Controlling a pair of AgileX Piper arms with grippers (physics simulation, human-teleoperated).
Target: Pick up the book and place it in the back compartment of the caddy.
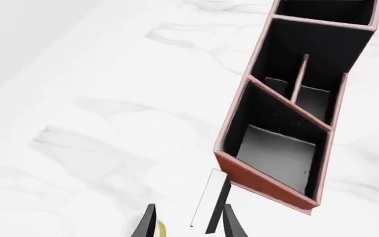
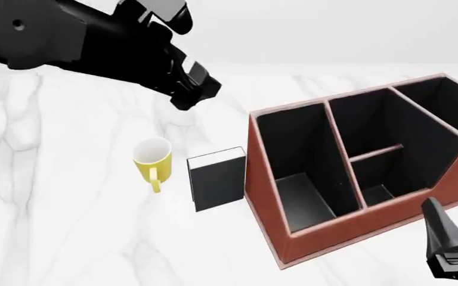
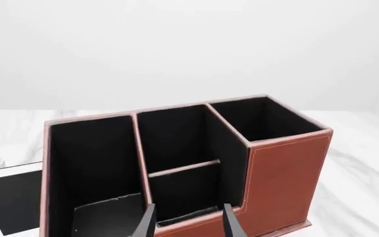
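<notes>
The left claw (image 1: 186, 224) hangs open and empty above the counter (image 2: 70, 196), fingers still well above the top edge of the book (image 2: 217, 182), which stands upright below it between the yellow mug (image 2: 152, 159) and the caddy (image 2: 324, 235), long edge running left-right. The right claw (image 3: 186, 222), open and empty too, sits near the caddy's low wall, farther from the book.

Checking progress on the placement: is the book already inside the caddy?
No. In the front view the book stands upright on the table outside the caddy, between its wall and the yellow mug.
</notes>
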